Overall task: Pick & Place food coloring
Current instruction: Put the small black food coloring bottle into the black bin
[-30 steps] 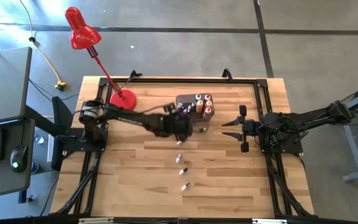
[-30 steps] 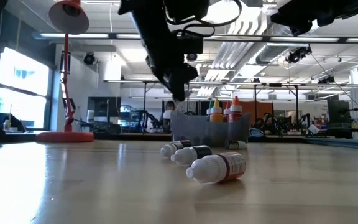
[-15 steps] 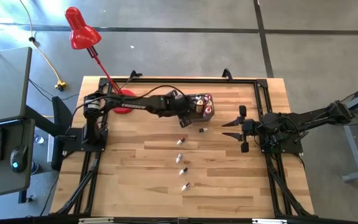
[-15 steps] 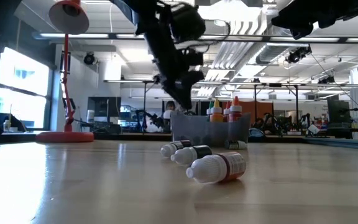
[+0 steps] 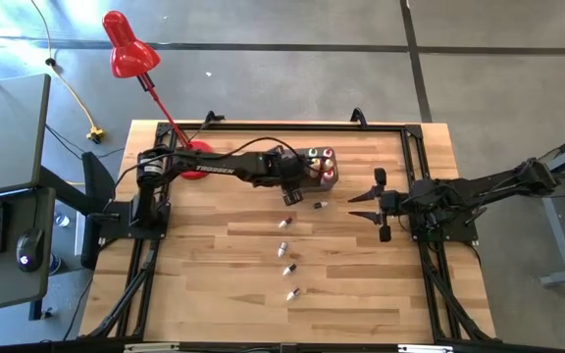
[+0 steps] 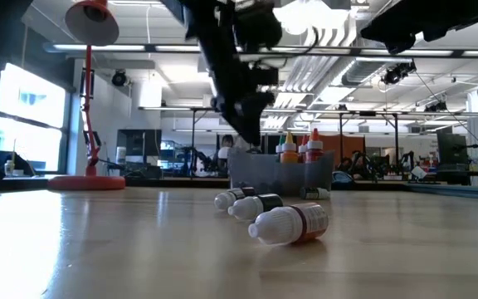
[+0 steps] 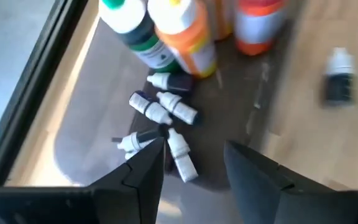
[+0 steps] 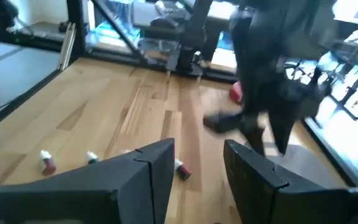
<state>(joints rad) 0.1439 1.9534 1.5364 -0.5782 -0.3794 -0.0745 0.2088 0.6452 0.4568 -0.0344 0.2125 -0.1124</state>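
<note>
Left gripper hovers over our dark grey tub, fingers spread, nothing between them. Small white-capped food coloring bottles lie flat on the tub floor, pointing every way, beside upright taller bottles; more lie scattered on the wooden table. Right gripper waits off to the side, spread and empty.

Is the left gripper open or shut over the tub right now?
Open. The left gripper shows a clear gap between its fingers with nothing in it, above small bottles lying in the tub.
</note>
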